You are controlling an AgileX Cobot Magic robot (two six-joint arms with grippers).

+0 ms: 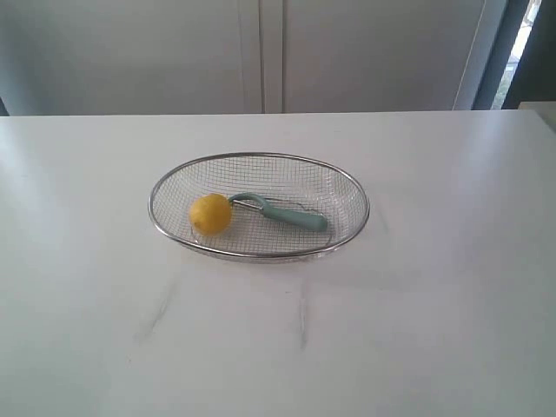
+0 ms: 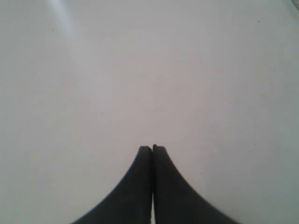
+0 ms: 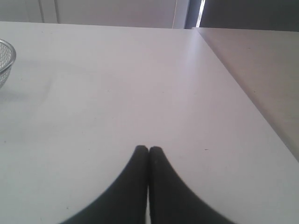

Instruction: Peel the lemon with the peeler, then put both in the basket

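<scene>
A small round yellow lemon [image 1: 210, 214] lies left of a teal-handled metal peeler [image 1: 282, 212], both inside a shallow oval silver wire-mesh basket [image 1: 261, 155] mid-table. The left gripper [image 2: 152, 148] and right gripper [image 3: 148, 149] are pressed together, empty. Placement seems done; whether the lemon is peeled is unclear.

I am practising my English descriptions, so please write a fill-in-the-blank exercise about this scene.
1. The wire basket holds a peeler and a yellow ____.
2. The basket stands on a white ____.
3. The left gripper and right gripper are both ____, holding nothing.
Missing words: lemon; table; shut.
</scene>
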